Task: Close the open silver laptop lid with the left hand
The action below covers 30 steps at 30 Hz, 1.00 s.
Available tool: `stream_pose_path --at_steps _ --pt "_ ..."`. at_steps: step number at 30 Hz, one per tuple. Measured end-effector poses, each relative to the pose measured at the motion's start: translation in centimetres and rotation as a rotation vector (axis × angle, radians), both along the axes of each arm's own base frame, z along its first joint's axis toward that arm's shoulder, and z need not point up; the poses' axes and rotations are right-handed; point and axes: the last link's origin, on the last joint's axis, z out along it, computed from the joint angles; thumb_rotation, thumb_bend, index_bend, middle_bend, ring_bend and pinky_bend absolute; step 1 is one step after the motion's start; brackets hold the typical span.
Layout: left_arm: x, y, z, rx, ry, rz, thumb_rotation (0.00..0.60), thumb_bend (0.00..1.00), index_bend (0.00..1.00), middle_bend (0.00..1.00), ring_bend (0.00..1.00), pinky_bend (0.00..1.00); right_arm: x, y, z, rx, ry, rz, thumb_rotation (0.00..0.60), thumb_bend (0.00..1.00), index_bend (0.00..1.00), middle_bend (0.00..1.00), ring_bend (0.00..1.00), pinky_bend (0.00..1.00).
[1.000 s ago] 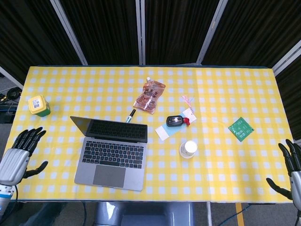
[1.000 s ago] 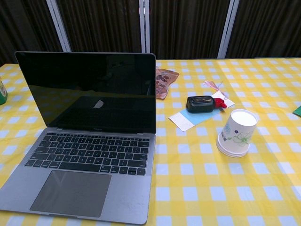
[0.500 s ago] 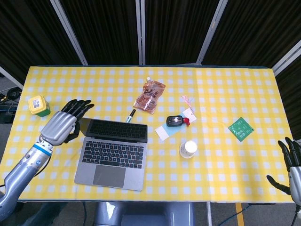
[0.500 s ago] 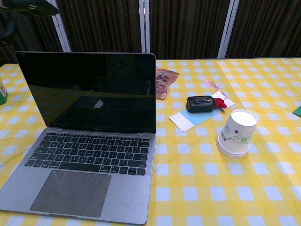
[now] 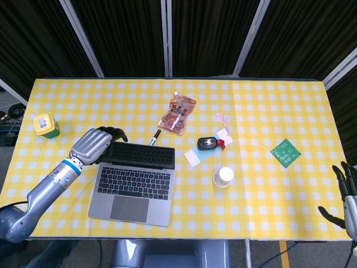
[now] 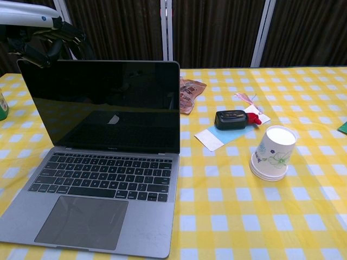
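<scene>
Laptop: open on the desk, at about 7 o'clock from the snack pouch; lid upright.
Left hand: at the lid's top left corner; fingers curled over the edge, holding nothing that I can tell.
Right hand: fingers spread, empty, at the desk's 4 o'clock corner.
Risk: pushing from one corner, I could twist the lid or skid the base toward the paper cup.

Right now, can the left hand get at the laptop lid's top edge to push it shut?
Probably yes. The left hand is already at the upper left corner of the laptop lid, fingers curled over the top edge. Nothing stands between them; the marker lies behind the lid, further right.
</scene>
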Motion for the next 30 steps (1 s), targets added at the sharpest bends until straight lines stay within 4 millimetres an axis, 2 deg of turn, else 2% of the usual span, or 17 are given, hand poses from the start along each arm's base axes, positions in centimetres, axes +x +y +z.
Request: stream_pose_path --at_steps 6,15,24,30 --pt "-0.4 -0.5 0.4 -0.023 -0.009 0.016 0.6 1.0 0.34 0.3 0.33 0.36 0.0 0.0 -0.1 0.003 0.002 0.0 0.6 0.0 0.02 0.0 0.0 0.0" --pt "-0.8 -1.8 1.5 -0.06 -0.015 0.035 0.6 1.0 0.34 0.31 0.34 0.37 0.1 0.1 -0.1 0.0 0.001 0.003 0.6 0.0 0.02 0.0 0.0 0.0" --pt "-2.0 -4.4 1.6 -0.099 0.019 0.015 0.6 1.0 0.35 0.32 0.35 0.37 0.3 0.4 0.0 -0.004 -0.002 0.01 0.6 0.0 0.02 0.0 0.0 0.0" --pt "-3.4 -6.9 0.9 -0.155 0.021 0.01 0.6 1.0 0.35 0.32 0.35 0.37 0.4 0.5 0.1 -0.004 -0.005 0.016 0.6 0.0 0.02 0.0 0.0 0.0"
